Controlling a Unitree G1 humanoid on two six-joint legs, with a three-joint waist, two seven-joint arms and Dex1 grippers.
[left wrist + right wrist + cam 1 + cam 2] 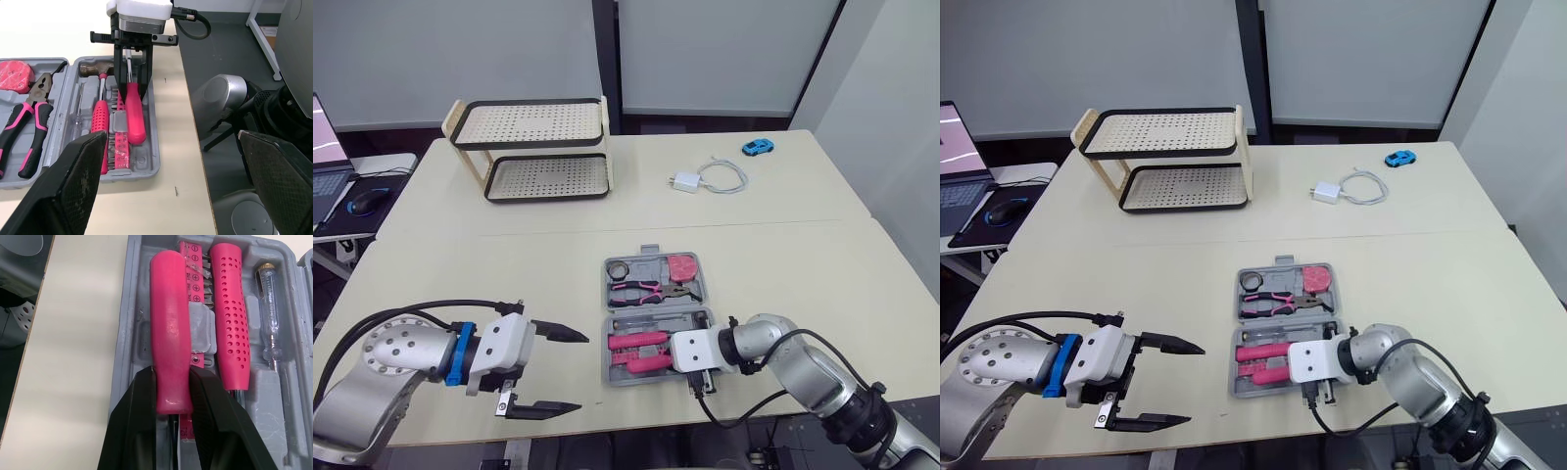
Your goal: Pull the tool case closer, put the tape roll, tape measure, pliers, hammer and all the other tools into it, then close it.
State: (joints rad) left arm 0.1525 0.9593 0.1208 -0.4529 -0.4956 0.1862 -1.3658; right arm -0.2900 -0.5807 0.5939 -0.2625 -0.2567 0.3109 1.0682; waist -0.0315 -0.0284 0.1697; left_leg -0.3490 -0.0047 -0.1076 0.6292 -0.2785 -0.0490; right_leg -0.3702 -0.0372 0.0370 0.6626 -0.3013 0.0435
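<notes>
The grey tool case (652, 252) lies open and flat near the table's front edge. Its far half holds a black tape roll (619, 267), a pink tape measure (683, 266) and pink-handled pliers (641, 291). In the near half lie the hammer (99, 117) with its dotted pink grip, a row of bits (119, 142) and a clear tester screwdriver (270, 318). My right gripper (173, 373) is shut on the smooth pink handle of a screwdriver (169, 333), which lies along the case's front slot. My left gripper (578, 370) hovers open to the left of the case, holding nothing.
At the back left stands a two-tier perforated rack (533, 147). A white charger with its cable (690, 181) and a blue toy car (757, 148) lie at the back right. A laptop and mouse (367, 201) sit on a side desk to the left.
</notes>
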